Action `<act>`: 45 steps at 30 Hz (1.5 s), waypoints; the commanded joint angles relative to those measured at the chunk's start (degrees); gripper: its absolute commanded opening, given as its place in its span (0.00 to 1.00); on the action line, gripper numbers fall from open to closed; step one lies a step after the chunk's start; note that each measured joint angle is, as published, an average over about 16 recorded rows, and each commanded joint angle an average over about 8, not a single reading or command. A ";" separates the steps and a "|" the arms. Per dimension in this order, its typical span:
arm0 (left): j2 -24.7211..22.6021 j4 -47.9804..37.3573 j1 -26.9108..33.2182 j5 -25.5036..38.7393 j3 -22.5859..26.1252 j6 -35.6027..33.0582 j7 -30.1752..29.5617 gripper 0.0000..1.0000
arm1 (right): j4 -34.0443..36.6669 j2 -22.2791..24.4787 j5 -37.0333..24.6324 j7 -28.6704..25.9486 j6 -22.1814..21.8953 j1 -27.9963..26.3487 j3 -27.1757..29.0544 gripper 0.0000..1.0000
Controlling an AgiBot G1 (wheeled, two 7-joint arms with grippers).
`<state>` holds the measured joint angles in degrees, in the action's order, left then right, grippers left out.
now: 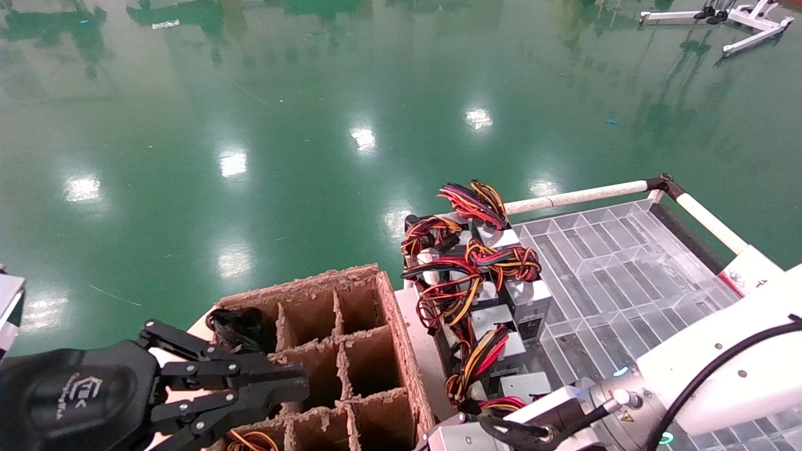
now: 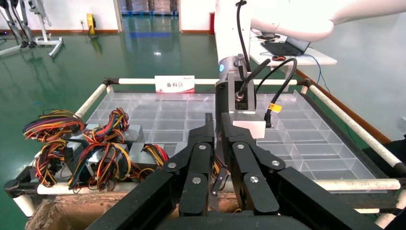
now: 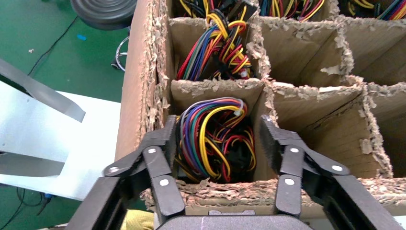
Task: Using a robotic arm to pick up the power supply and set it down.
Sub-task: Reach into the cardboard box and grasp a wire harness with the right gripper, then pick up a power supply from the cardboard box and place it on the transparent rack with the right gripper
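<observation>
In the right wrist view my right gripper is open above a compartment of the cardboard box. Its fingers stand on either side of a power supply's looped wire bundle that sits in that compartment; its metal body is hidden. The head view shows the right arm's silver wrist block at the bottom edge. My left gripper hovers shut and holding nothing at the box's near left side. Several more silver-grey power supplies with coloured wires lie on the tray.
The divided cardboard box has ragged walls; other cells hold wire bundles. A clear gridded plastic tray framed by white pipe rails lies to the right. Green floor surrounds everything.
</observation>
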<state>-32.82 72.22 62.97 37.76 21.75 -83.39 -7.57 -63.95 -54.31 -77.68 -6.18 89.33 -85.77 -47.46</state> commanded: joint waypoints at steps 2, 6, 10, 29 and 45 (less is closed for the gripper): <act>0.00 0.00 0.00 0.00 0.00 0.00 0.00 1.00 | 0.17 -0.08 -0.16 0.15 -0.01 -0.31 -0.66 0.00; 0.00 0.00 0.00 0.00 0.00 0.00 0.00 1.00 | 0.15 -0.05 -0.10 0.44 -0.15 -0.61 -1.26 0.00; 0.00 0.00 0.00 0.00 0.00 0.00 0.00 1.00 | 0.16 0.00 0.10 0.70 -0.22 -0.78 -1.76 0.00; 0.00 0.00 0.00 -0.01 0.01 0.00 0.01 1.00 | -1.99 2.36 3.46 -0.30 -0.37 -1.67 -2.49 0.00; 0.01 0.00 0.00 -0.01 0.02 0.01 0.01 1.00 | -1.21 10.33 17.06 -0.30 -0.08 -7.49 5.09 0.00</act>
<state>-32.81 72.22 62.98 37.75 21.76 -83.38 -7.56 -65.07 -44.24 -60.96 -6.46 89.42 -93.48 -42.71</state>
